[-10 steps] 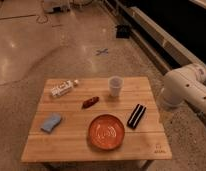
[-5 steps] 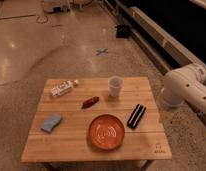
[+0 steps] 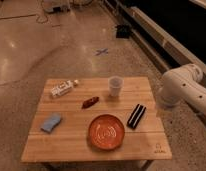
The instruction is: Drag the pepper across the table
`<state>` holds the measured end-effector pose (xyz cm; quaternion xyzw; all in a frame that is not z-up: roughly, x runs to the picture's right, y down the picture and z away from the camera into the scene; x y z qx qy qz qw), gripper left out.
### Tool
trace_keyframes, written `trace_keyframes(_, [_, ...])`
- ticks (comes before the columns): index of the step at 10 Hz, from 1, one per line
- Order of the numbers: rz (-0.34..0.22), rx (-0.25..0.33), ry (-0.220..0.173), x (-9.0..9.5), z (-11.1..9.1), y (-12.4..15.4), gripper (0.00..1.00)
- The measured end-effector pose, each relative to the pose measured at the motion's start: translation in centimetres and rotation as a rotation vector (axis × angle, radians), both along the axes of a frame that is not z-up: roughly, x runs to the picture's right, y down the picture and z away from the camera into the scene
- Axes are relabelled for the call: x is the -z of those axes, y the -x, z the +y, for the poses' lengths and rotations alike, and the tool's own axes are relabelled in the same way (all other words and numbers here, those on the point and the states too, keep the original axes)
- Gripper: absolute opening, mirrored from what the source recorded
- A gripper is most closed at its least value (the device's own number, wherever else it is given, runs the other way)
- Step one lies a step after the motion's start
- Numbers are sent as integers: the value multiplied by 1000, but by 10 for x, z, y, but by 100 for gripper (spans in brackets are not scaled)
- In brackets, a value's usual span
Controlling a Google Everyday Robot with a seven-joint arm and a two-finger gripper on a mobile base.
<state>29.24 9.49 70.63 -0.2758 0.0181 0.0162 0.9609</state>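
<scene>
Pincer unseen, state untellable; pepper [image 3: 90,102] lies on table [image 3: 71,139], well apart from arm [image 3: 182,90].

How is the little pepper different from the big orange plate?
The pepper is small, long and dark red-brown; the plate is much bigger, round and orange-red. The pepper lies mid-table; the plate sits nearer the front edge. Both rest on the table. The end effector is out of view; only the arm shows, right of the table.

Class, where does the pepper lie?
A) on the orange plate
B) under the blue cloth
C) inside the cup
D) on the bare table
D: the pepper lies on the table, apart from the plate; the gripper is out of view, only the arm shows at right.
</scene>
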Motion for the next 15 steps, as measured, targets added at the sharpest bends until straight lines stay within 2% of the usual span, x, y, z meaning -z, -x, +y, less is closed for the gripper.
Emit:
trace_keyframes(2, [7,-8,11,6,10,12,41])
trace_keyframes(4, [1,-5,4,4,9,31,41])
trace_keyframes(8, [6,-4,9,7,9,6,41])
trace_keyframes(11, [0,-4,2,-7,5,32,41])
trace_keyframes(13, [5,-2,7,-6,5,35,41])
trace_keyframes(15, [6,-2,4,-5,5,17,41])
